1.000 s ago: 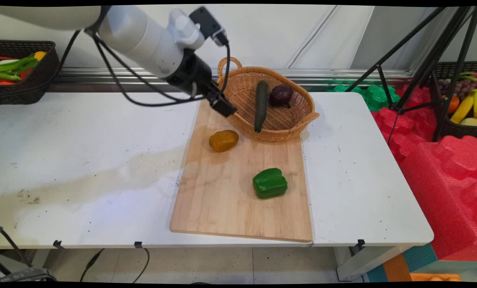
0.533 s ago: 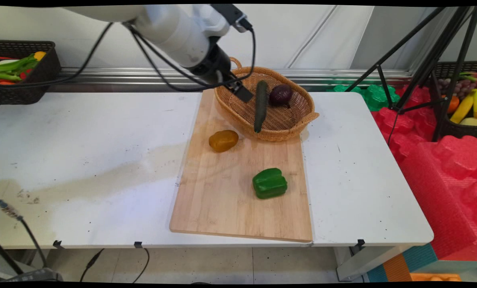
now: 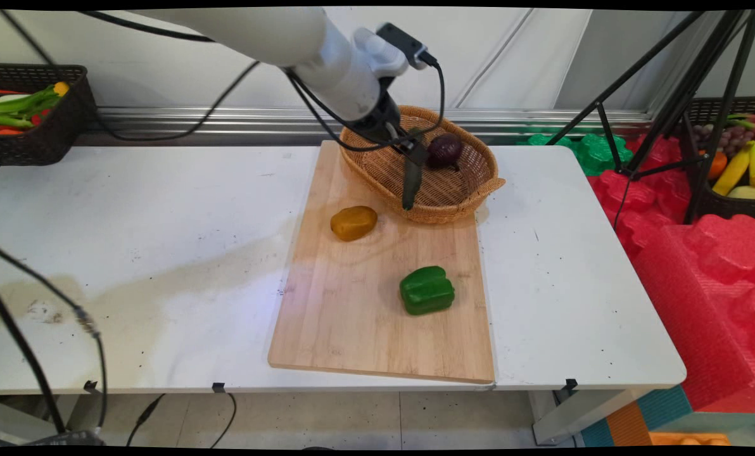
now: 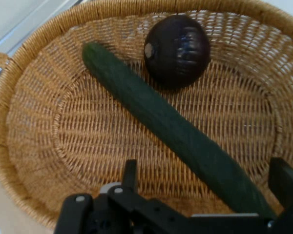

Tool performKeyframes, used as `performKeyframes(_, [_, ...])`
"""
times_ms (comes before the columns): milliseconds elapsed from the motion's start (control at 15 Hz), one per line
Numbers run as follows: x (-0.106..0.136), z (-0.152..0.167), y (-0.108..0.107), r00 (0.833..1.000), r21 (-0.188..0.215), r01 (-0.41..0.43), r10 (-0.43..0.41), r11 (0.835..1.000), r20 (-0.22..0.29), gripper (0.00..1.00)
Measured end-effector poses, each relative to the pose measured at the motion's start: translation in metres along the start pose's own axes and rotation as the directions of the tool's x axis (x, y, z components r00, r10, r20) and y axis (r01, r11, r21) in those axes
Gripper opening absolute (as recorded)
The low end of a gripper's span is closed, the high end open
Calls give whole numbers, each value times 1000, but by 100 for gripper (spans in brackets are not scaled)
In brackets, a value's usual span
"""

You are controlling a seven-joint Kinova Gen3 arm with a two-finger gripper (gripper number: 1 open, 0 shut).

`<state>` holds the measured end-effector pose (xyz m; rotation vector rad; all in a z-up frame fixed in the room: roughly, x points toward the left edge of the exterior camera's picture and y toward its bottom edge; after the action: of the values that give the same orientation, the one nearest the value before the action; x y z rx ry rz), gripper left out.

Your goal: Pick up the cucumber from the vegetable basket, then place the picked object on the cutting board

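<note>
Here, the end effector (image 4: 205, 187), fingers spread apart, hovers inside one wicker basket (image 3: 463, 202) over one cucumber (image 4: 171, 129) lying beside one dark purple onion (image 4: 177, 48). One potato (image 3: 353, 223) and one green pepper (image 3: 427, 290) sit well apart on one cutting board (image 3: 352, 316) on the worktop (image 3: 149, 215).

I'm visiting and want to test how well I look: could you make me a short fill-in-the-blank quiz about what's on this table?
1. The cucumber lies inside the ____ beside a dark purple onion.
2. The gripper hangs over the ____, its jaws spread apart.
3. The potato rests on the wooden ____.
4. The pepper on the board is ____ in colour.

Missing words: basket; cucumber; board; green
</note>
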<state>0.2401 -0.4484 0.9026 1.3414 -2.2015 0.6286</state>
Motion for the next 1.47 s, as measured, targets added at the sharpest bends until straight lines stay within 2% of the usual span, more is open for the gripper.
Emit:
performKeyframes(400, [7, 59, 6, 997, 6, 66, -66, 998, 39, 100])
performKeyframes(733, [2, 89, 11, 988, 29, 137, -139, 990, 72, 100])
performKeyframes(1000, [-2, 101, 15, 978, 42, 188, -190, 981, 81, 100])
performKeyframes(1067, [-3, 102, 16, 976, 45, 200, -203, 979, 80, 0])
performKeyframes(1267, [-4, 103, 19, 971, 55, 224, -227, 973, 69, 0])
performKeyframes(1467, [-6, 96, 21, 962, 84, 265, -269, 960, 37, 0])
